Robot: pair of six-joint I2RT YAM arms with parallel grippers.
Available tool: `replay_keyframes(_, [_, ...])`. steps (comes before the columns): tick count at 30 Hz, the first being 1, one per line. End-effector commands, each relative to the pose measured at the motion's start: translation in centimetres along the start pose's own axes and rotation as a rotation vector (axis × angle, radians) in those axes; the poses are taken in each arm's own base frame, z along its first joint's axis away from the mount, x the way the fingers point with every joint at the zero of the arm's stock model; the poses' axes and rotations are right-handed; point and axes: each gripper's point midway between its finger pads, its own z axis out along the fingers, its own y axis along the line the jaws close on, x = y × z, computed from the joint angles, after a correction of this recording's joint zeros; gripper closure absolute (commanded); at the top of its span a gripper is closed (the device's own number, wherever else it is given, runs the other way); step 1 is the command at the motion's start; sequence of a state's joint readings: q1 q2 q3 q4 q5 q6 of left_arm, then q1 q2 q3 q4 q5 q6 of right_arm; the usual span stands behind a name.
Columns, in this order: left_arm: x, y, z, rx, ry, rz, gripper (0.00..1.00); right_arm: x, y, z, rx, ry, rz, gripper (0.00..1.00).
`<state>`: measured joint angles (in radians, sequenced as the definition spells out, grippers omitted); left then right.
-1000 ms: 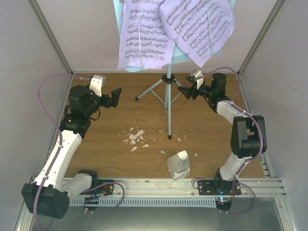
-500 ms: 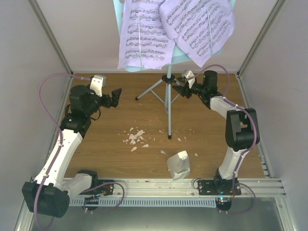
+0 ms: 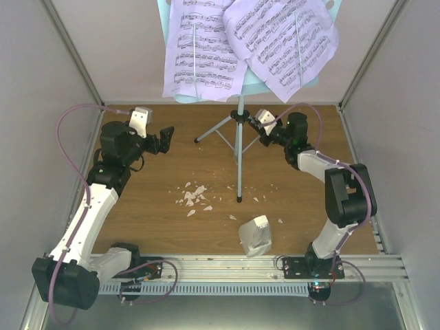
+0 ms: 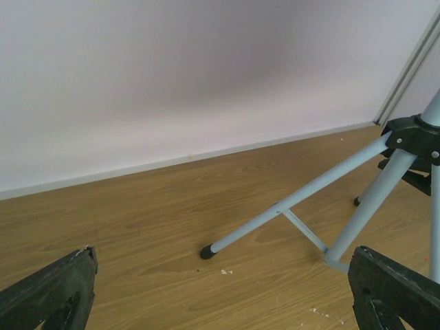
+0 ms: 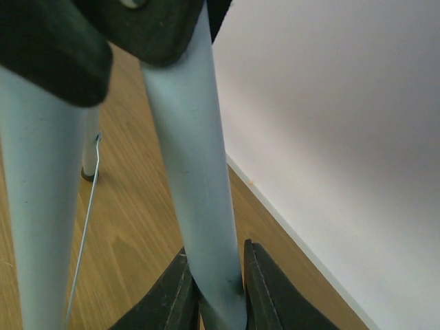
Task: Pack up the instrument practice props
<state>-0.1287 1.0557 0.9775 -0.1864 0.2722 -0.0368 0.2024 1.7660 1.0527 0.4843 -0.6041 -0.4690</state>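
Note:
The pale-blue music stand (image 3: 238,158) stands at the back middle of the wooden table, with sheet music pages (image 3: 206,51) spread on its tray. My right gripper (image 3: 257,124) is shut on the stand's right rear leg (image 5: 196,172) just under the black hub; both fingers (image 5: 172,295) press that tube. My left gripper (image 3: 165,137) is open, left of the tripod and apart from it, facing the stand's left leg (image 4: 295,199). The crumpled white and clear item sits near the front edge, untouched.
White crumbs (image 3: 194,196) lie scattered left of the front tripod foot. White walls with metal posts enclose the table at the back and both sides. The aluminium rail (image 3: 220,265) carrying both arm bases runs along the near edge.
My right gripper moved left to the stand's rear leg and closed on it. The stand and its pages shifted slightly left. The left arm stayed still.

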Motion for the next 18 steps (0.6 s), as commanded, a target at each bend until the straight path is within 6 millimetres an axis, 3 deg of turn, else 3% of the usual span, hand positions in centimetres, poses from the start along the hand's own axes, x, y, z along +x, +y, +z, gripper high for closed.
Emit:
replay_keyframes(1, [-0.6, 0.2, 0.0, -0.006, -0.03, 0.008, 0.01, -2.5, -0.4, -1.4, 0.097, -0.032, -0.007, 0.93])
replay_keyframes(10, [-0.9, 0.0, -0.2, 0.003, -0.039, 0.006, 0.01, -2.4, -2.4, -5.8, 0.434, 0.053, 0.095, 0.99])
replay_keyframes(18, [-1.1, -0.2, -0.3, 0.008, -0.046, 0.004, 0.01, -0.4, -2.1, -7.8, 0.557, 0.138, 0.228, 0.99])
